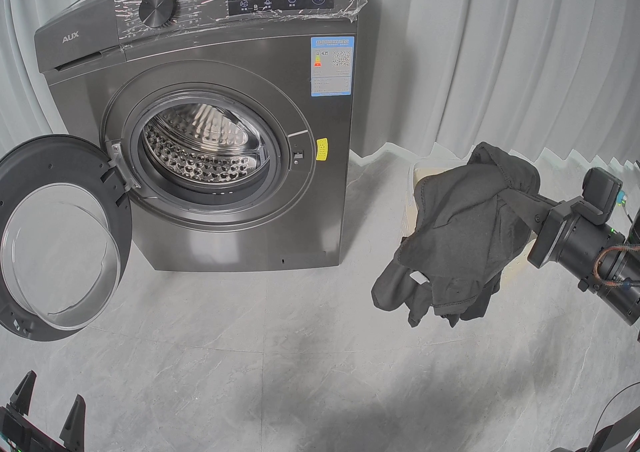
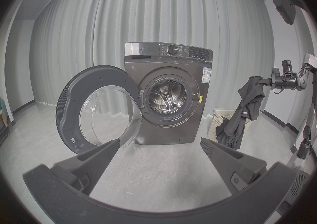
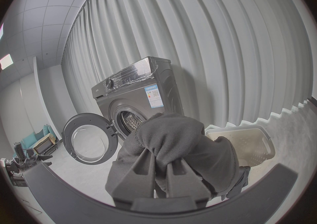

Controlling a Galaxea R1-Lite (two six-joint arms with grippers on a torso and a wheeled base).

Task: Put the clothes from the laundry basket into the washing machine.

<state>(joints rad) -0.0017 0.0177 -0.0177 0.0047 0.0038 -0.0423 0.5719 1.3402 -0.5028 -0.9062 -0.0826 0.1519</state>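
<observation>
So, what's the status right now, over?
Right gripper shut on dark garment, hanging over basket. Left gripper open, low. Washer door open, nothing blocking.

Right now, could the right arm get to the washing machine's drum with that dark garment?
Probably yes: the door is swung wide, the drum looks empty, and bare floor lies between. The right end effector, shut on the garment, may need carrying closer.
</observation>
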